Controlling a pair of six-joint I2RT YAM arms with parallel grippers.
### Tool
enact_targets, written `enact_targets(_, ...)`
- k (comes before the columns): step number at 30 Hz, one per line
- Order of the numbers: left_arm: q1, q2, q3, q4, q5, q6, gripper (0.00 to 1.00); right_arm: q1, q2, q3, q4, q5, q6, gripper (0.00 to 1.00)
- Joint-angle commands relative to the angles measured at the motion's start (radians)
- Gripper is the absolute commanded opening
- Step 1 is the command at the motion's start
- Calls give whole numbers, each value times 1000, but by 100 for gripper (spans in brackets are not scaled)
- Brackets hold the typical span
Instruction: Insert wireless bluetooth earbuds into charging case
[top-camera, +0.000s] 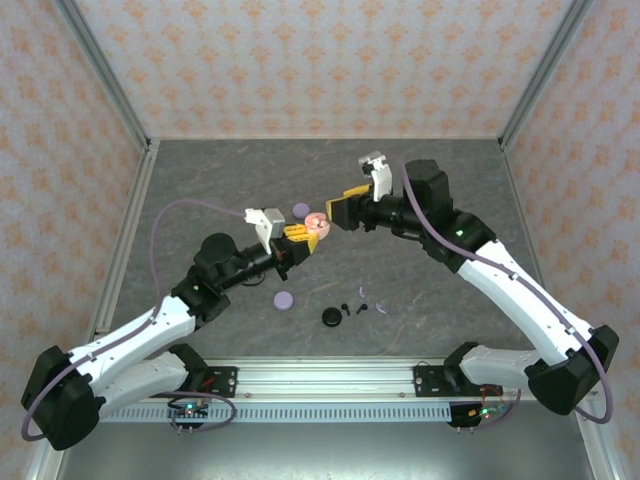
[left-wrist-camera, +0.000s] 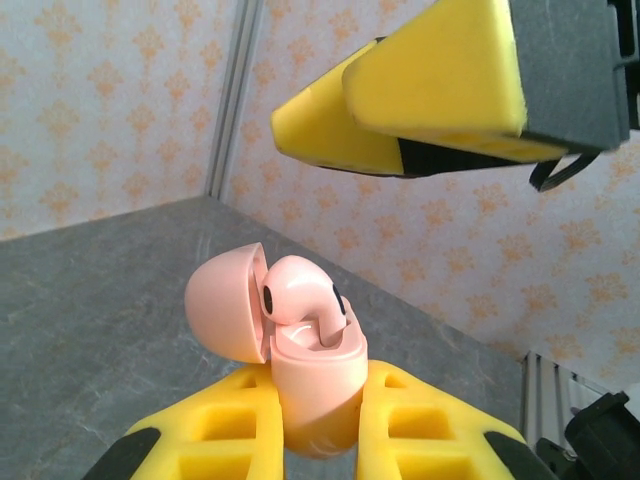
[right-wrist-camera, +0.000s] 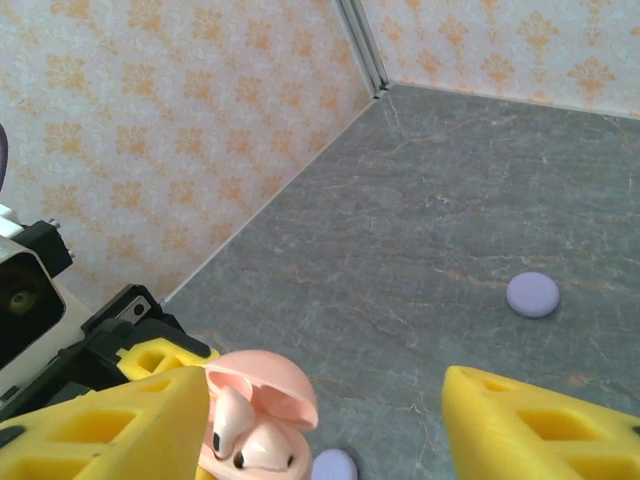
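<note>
Okay, left fingers (left-wrist-camera: 220, 430) clamp the open pale-pink round charging case (left-wrist-camera: 312, 395) over the table's (top-camera: 200, 200) middle, pink stemmed earbud (left-wrist-camera: 300, 290) seated inside. Right fingers (right-wrist-camera: 110, 420) gape just above; next, probably nudge the lid (left-wrist-camera: 225, 305) shut.

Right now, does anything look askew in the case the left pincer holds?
Possibly: the pale pink stemmed earbud stands high in the open round pink charging case, head leaning toward the lid, so it may not be fully seated. The left pincer grips the case.
</note>
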Motion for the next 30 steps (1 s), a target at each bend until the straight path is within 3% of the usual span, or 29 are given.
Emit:
enact_targets(1, -9, -20, 46, 46, -12, 77, 0, -9, 21, 83, -119, -57, -10, 71)
enact_targets(8, -9, -1, 77, 61, 13, 98, 0, -9, 67, 140, -197, -75, -55, 75)
enact_targets(23, -9, -10, 74, 53, 20, 97, 0, -8, 103, 135, -143, -109, -28, 76)
enact_targets(30, -9, -4, 74, 55, 30, 92, 0, -11, 104, 83, -13, -292, 55, 83)
